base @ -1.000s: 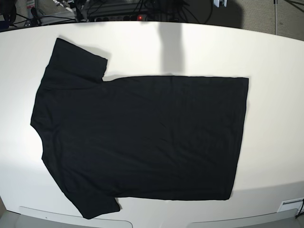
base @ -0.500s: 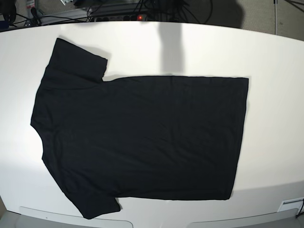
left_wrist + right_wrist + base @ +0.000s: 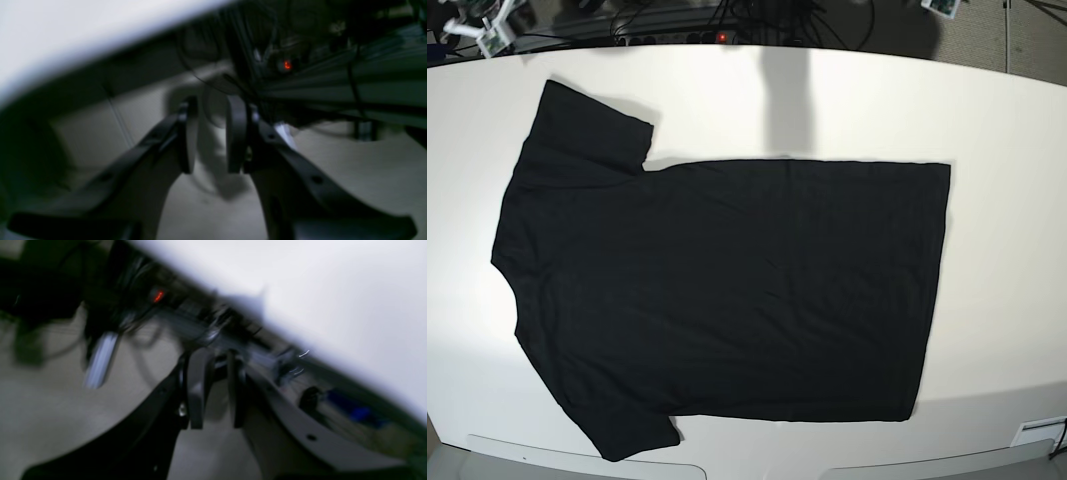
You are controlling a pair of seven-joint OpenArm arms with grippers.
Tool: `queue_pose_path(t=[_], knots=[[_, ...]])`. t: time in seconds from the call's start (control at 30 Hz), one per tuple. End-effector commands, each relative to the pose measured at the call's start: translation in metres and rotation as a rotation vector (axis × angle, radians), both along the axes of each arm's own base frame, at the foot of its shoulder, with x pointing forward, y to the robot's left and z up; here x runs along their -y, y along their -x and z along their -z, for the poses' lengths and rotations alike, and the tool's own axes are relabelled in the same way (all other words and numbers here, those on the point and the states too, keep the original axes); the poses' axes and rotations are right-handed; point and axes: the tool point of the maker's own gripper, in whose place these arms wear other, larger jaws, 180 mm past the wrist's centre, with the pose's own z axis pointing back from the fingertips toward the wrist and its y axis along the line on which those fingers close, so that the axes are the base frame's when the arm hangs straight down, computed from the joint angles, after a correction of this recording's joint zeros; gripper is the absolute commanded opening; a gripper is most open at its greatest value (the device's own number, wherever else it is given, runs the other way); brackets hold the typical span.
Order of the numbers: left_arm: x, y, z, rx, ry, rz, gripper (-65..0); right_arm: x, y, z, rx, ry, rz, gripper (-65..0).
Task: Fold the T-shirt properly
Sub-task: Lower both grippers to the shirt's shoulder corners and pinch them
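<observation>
The black T-shirt point(image 3: 727, 290) lies flat on the white table point(image 3: 1007, 200), plain side up. Its neck end is at the left and its hem at the right. One sleeve point(image 3: 592, 125) points to the far left, the other sleeve point(image 3: 632, 430) lies at the near edge. My left gripper point(image 3: 210, 133) and my right gripper point(image 3: 215, 390) both hang beyond the table's far edge over the floor. Each has its jaws nearly together with a narrow gap and holds nothing. Neither touches the shirt.
Bits of the arms show at the top left corner point(image 3: 482, 25) and the top right corner point(image 3: 942, 5) of the base view. Cables and a power strip with a red light point(image 3: 720, 37) lie behind the table. Bare table surrounds the shirt.
Parts of both arms have come into the base view at the top corners. The T-shirt has not moved.
</observation>
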Motion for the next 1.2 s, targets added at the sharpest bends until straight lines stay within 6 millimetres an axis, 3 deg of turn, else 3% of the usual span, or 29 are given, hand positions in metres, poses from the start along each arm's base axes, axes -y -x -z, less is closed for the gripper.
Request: queue_pose_path(t=[0.0,0.13,0.4,0.6,0.73,0.83,0.97,1.17], knots=[[0.001,-0.013,-0.012,0.052,-0.011,0.04,-50.0,0.003,-0.012,-0.013,0.042,0.015,-0.011,-52.4],[0.0,-0.058,-0.027,0.16,-0.036,0.163,-50.0,0.011,-0.051,-0.041,0.162,0.076,-0.038,-52.4],[-0.028,-0.126,-0.05,0.297,-0.19,0.308,-50.0,0.018,-0.093,-0.055,0.217,0.165,-0.115,-52.3],[-0.047,-0.143,-0.037,0.334,-0.31,0.42,-49.9,0.018,-0.099,-0.057,0.233,0.163,-0.113,-52.3],[-0.063,-0.152,-0.015,0.273,-0.406,0.501,-41.6,0.018,-0.098,-0.057,0.23,0.164,-0.112,-52.3],[-0.056,-0.157,-0.003,0.252,-0.416,0.563,-37.2,0.019,-0.098,-0.057,0.225,0.167,-0.11,-52.3],[-0.04,-0.161,0.012,0.227,-0.399,0.633,-37.3,0.023,-0.094,-0.054,0.197,0.183,-0.099,-52.3],[-0.033,-0.172,0.027,0.205,-0.41,0.686,-37.3,0.028,-0.088,-0.05,0.161,0.202,-0.079,-52.3]])
